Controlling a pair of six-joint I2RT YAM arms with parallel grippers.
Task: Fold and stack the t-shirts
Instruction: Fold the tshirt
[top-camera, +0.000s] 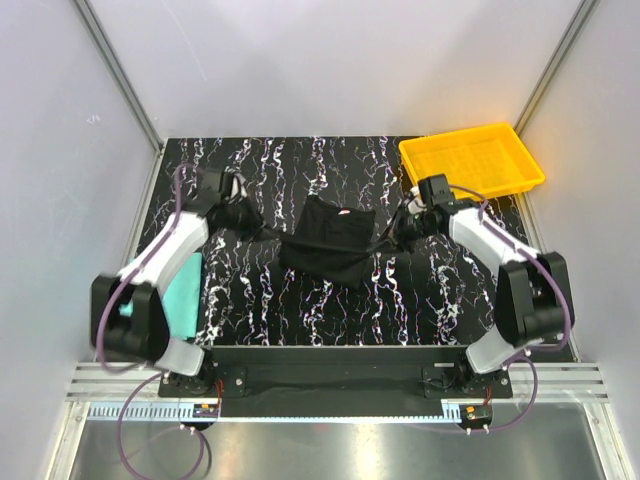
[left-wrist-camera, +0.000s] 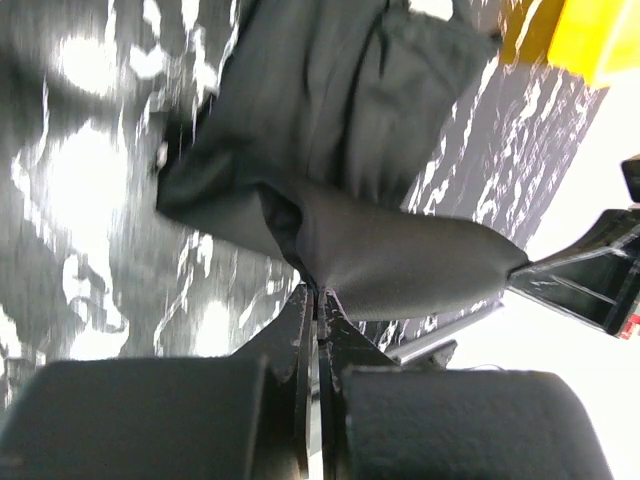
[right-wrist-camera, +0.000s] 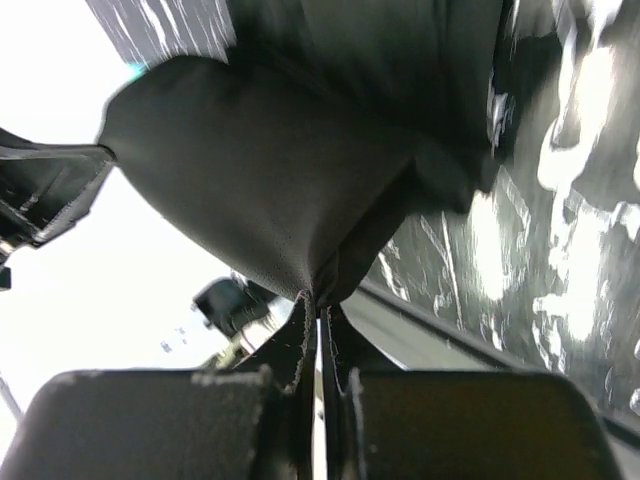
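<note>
1. We see a black table (top-camera: 300, 310) veined with white marbling, under bright, even light
2. We note plain white walls (top-camera: 330, 60) closing three sides, joined by slanting aluminium struts (top-camera: 120, 75)
3. We find a ribbed metal rail (top-camera: 585, 380) running along the near edge

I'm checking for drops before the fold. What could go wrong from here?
1. The left claw and right claw each pinch only a small tip of the black t-shirt; it might slip free.
2. The shirt sags bunched between them, so it could land creased.
</note>
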